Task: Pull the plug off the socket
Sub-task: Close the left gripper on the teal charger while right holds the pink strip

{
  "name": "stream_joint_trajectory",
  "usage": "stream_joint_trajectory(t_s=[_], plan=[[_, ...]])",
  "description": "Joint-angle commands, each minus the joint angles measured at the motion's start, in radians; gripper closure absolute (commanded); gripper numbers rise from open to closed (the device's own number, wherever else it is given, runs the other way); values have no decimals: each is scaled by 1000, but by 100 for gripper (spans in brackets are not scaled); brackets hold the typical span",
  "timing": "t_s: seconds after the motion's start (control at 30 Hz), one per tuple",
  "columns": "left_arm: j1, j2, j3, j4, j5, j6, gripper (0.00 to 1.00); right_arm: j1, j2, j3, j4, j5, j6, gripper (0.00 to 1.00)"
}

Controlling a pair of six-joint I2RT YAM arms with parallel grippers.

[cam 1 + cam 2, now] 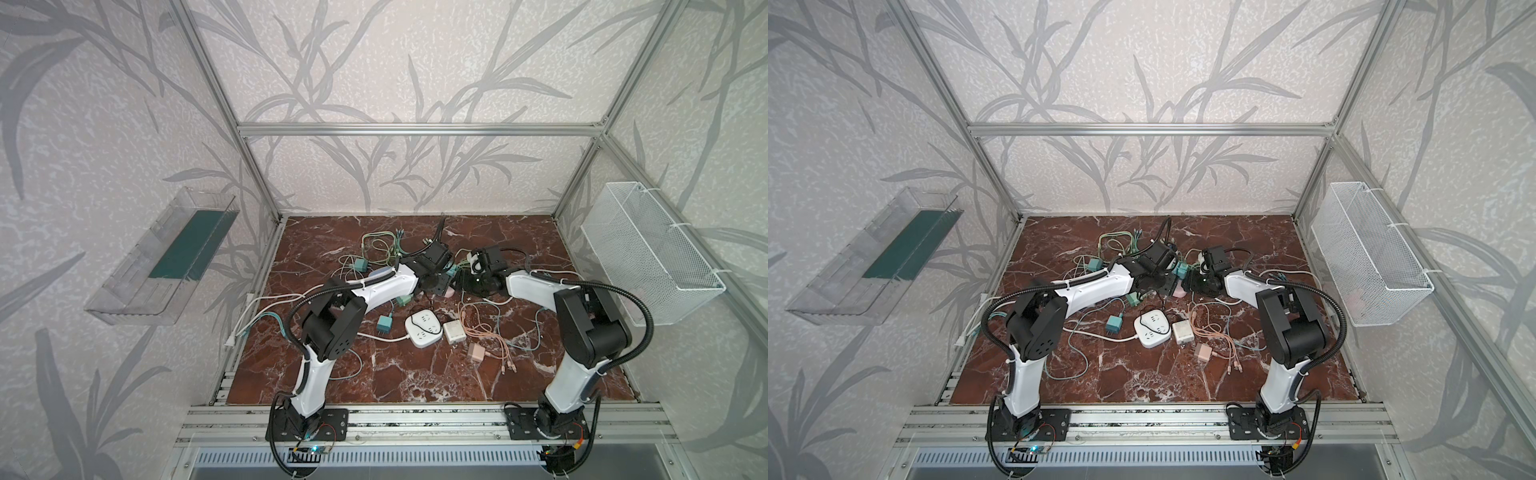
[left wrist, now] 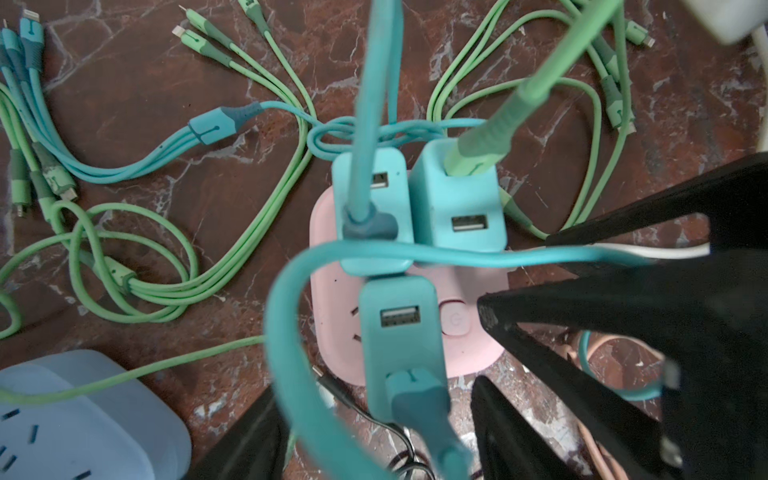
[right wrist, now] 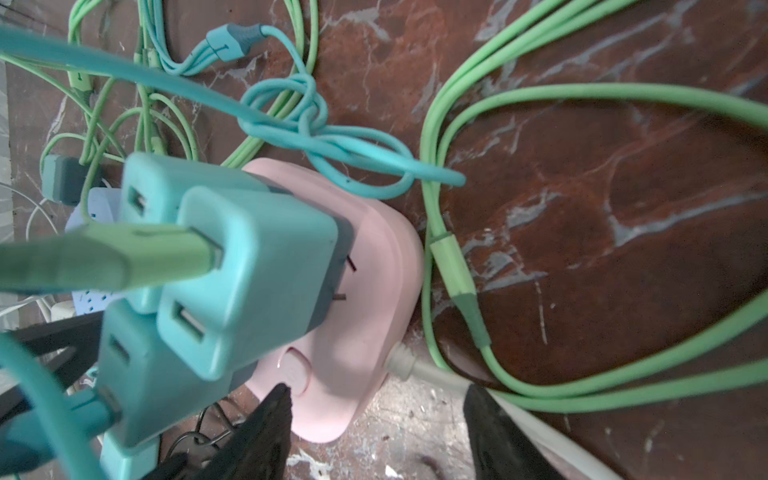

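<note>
Left gripper: jaws spread, straddling 1 of 3 teal plugs, not yet touching it. This plug stands upright in the pink socket, mid-far on the table. Its prongs point down, so you pull straight up; your left arm is nearer.

Right gripper: jaws spread across the socket's cord end, 1 fingertip on top.

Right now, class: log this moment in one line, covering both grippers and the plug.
left gripper: open, astride teal plug | right gripper: open at pink socket edge | teal plug: seated in socket
</note>
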Motion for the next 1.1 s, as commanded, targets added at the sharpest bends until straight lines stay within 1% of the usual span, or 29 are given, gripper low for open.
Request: stream_joint_trajectory(t_s=[0.0,0.1,0.2,0.27,0.47,0.57,0.63,0.73,0.8,1.07], plan=[[-5,24,41,-56,-30,-8,32,5,20,29,-11,0,-1,34],[-5,38,56,-64,-38,-7,32,5,27,34,-9,9,-2,34],[-6,50,65,-66,-30,-5,36,5,39,41,-8,11,-2,35],[-5,61,71,-69,-19,-7,39,5,47,50,-15,10,-5,35],[-5,83,94,-75,7,-13,46,5,54,61,-45,14,-16,36],[-4,99,111,-85,17,-14,51,5,50,63,-65,26,-26,36],[-5,107,120,-89,28,-13,57,5,55,73,-95,48,-43,36],[-5,113,133,-91,40,-8,70,3,66,91,-141,69,-72,36],[-4,121,143,-92,49,-8,76,3,66,92,-151,68,-79,37],[-6,154,201,-95,90,-24,81,0,73,94,-165,91,-84,37]])
